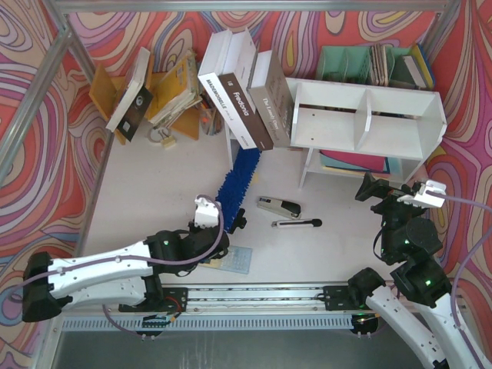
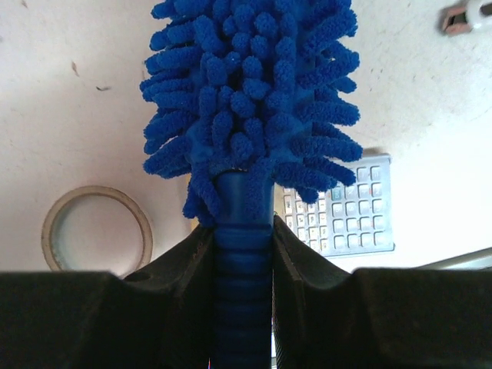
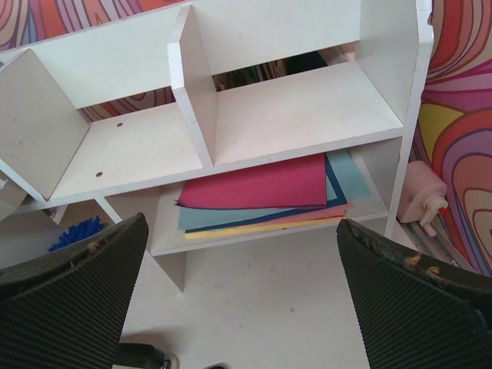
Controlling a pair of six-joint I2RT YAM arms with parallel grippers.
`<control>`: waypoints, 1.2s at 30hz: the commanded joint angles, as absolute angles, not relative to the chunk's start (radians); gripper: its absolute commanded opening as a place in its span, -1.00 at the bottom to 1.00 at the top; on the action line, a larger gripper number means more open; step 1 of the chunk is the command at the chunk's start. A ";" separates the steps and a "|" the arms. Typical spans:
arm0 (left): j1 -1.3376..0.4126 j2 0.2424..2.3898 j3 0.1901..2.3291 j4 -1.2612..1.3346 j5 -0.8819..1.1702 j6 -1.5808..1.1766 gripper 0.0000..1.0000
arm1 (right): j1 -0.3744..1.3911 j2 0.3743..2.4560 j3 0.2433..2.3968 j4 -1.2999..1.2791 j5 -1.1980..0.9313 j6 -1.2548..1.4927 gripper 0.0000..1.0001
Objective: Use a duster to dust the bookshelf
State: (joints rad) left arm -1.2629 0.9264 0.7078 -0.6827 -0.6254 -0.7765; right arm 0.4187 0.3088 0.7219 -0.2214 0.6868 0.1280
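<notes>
Top external view: a white tabletop [image 1: 146,184] with both arms reaching in from its near edge
Yellow rack [image 1: 104,88]: well to the left of the bookshelf [image 1: 361,86], at the back, with a few books tipped over in it
Left gripper [image 1: 228,223]: left of the bookshelf and nearer the arm bases, clamped on the ribbed blue handle of the duster [image 1: 240,178]
Duster: low over the tabletop to the left of the bookshelf, its fluffy blue head running away from the gripper towards the bookshelf's left end
Tape roll [image 2: 96,231] and calculator [image 2: 342,204]: flat on the tabletop below the left gripper, one on each side of the handle in the left wrist view
Leaning books [image 1: 242,100]: thick volumes tilted against the bookshelf's left end, above the duster's far tip
Stapler [image 1: 278,206]: light grey with a black end, lying just in front of the bookshelf's left leg
Bookshelf: white, upright at the back right, central divider between two bare compartments
Coloured sheets [image 3: 261,192]: stacked flat on the bookshelf's lower tier, right half
Green organiser [image 1: 350,61]: just behind the bookshelf
Right gripper [image 3: 242,292]: in front of the bookshelf's right half, facing it, fingers spread wide with nothing between them
</notes>
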 commanded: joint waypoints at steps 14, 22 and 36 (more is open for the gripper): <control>-1.245 0.846 0.871 -0.726 -0.784 -0.672 -1.00 | 0.421 0.297 0.720 -0.226 0.692 0.128 0.97; -1.245 0.768 0.880 -0.664 -0.789 -0.611 -1.00 | 0.420 0.301 0.718 -0.223 0.692 0.127 0.98; -1.250 0.966 0.873 -0.407 -0.519 -0.620 -1.00 | 0.422 0.302 0.718 -0.222 0.692 0.126 0.97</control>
